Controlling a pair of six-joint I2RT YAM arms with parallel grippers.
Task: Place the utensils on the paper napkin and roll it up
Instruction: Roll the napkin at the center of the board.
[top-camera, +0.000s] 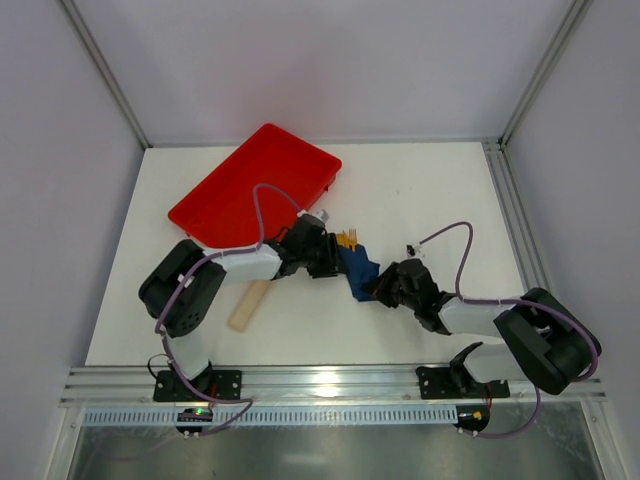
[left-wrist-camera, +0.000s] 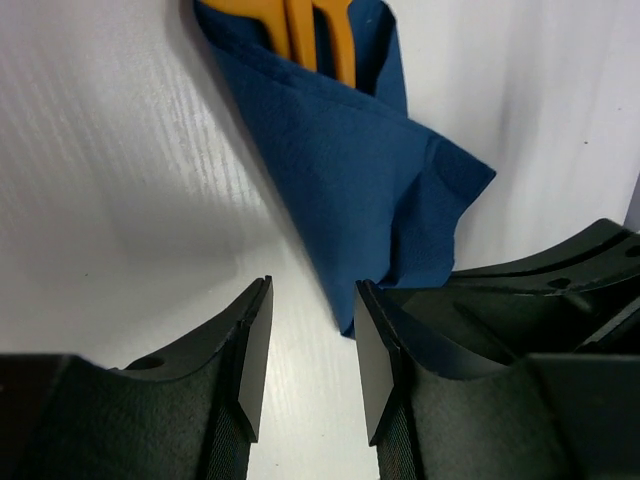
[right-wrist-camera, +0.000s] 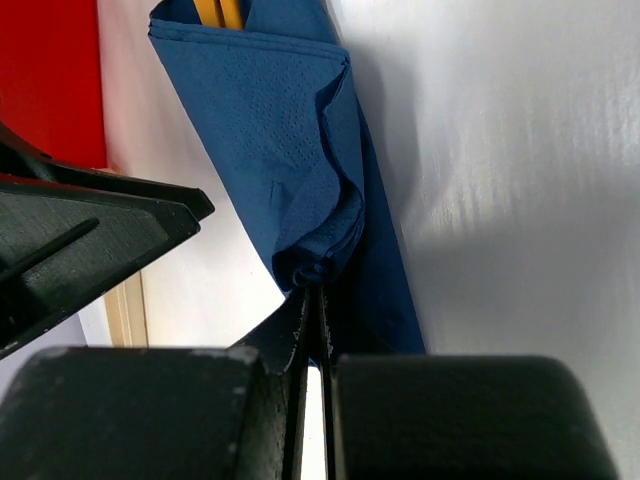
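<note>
While it lies at the centre of the desk (top-camera: 430, 200), paper napkin (top-camera: 358, 272): wraps utensils (top-camera: 347, 239), tines at 12 o'clock.
Left pincer (left-wrist-camera: 312, 300): half open, empty, at 9 o'clock.
Right pincer (right-wrist-camera: 312, 298): closed on paper napkin, 4 o'clock.

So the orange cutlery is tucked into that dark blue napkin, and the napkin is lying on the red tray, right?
Not quite. The orange cutlery is tucked into the dark blue napkin, but the napkin lies on the white table, beside the red tray, not on it. The top external view shows this.
</note>
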